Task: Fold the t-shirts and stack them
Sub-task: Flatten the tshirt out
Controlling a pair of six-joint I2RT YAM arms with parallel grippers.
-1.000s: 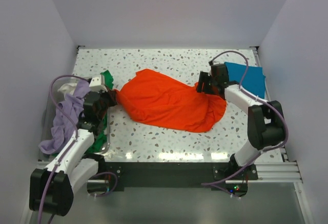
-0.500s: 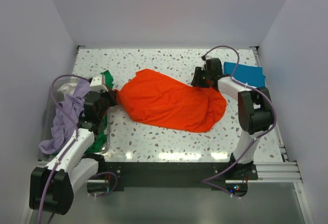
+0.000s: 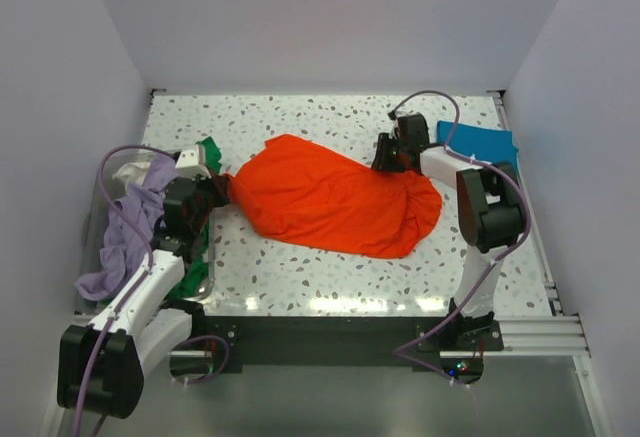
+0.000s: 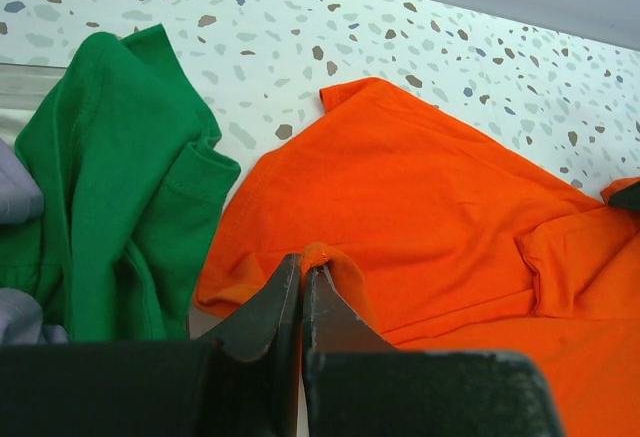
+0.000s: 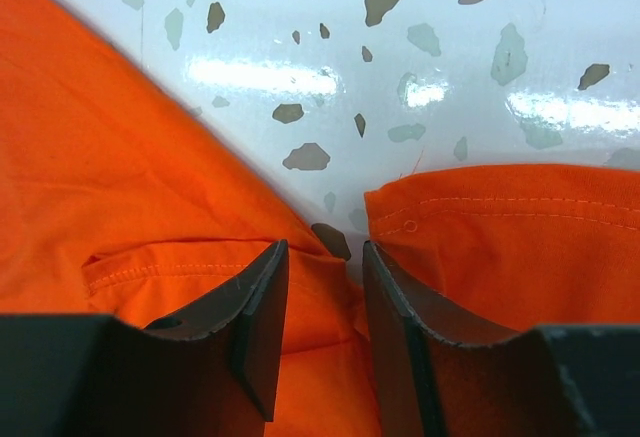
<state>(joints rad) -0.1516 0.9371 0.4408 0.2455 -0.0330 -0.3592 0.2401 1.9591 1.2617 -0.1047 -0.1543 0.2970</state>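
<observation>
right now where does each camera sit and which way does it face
top external: above and behind the robot, looking down at the table; left pincer and right pincer show
left wrist: low, looking across green tee and orange tee; left pincer shut on orange tee
right wrist: close over orange tee's edge; right pincer open
shared: all see the orange tee

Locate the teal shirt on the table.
In the top view, the teal shirt lies in the far right corner, just right of the right gripper and the orange shirt.

The speckled table (image 3: 330, 117) carries an orange tee (image 3: 330, 197) mid-table (rumpled), a teal tee (image 3: 485, 140) far right.
</observation>
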